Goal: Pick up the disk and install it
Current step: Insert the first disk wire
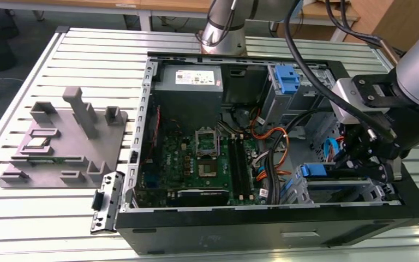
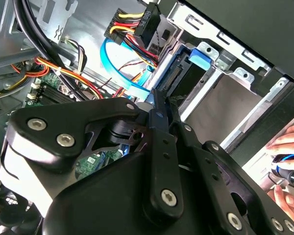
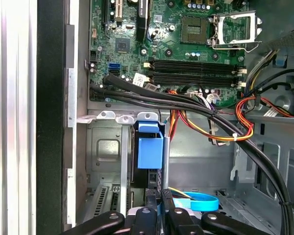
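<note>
- On the exterior view's left, a grey fixture block (image 1: 63, 143) rests on the slatted metal bench (image 1: 42, 218), well apart from the gripper
- Just right of it stands the open computer case (image 1: 268, 229), with the green motherboard (image 1: 195, 164) on its floor and a grey power-supply box (image 1: 189, 82) toward the far wall
- Further right, at the far side of the case, a lone blue latch (image 1: 287, 80) sits on an upper drive cage
- At the case's near right corner the disk (image 1: 331, 173) lies in the lower drive bay, its blue rail (image 1: 315, 170) showing at the end that faces the motherboard
- The gripper (image 1: 370, 164) hangs right over that bay, on the exterior view's right, with the disk directly beneath and just beside the jaws
- In the second wrist view the gripper's (image 2: 154, 105) black links meet close together at their tip, so the jaws look narrow; whether they clamp the disk cannot be told
- In that view the disk's connector end (image 2: 179, 81) and blue tab (image 2: 202, 57) lie just past the jaw tips, inside the metal bay
- In the first wrist view the blue rail (image 3: 150, 149) stands upright in the bay near the jaws
- A person's fingers (image 2: 288, 142) show at the edge of the second wrist view
</note>
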Controlling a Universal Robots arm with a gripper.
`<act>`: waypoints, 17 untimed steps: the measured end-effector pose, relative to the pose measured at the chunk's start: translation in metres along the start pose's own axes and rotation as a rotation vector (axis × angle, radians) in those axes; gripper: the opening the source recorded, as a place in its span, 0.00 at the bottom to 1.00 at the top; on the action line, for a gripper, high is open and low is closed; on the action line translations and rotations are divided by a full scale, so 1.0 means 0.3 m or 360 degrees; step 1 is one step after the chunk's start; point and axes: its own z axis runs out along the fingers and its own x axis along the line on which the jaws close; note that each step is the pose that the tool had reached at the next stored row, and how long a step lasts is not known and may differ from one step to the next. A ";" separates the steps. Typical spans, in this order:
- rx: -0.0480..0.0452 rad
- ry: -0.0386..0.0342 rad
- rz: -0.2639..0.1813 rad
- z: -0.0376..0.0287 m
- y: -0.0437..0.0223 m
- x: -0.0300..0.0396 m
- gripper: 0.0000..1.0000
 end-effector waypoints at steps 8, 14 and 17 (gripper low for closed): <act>0.0000 0.0003 0.0000 0.009 0.001 0.001 0.16; 0.0000 0.0004 0.0000 0.017 0.001 0.002 0.16; 0.0000 0.0005 0.0000 0.019 0.001 0.002 0.16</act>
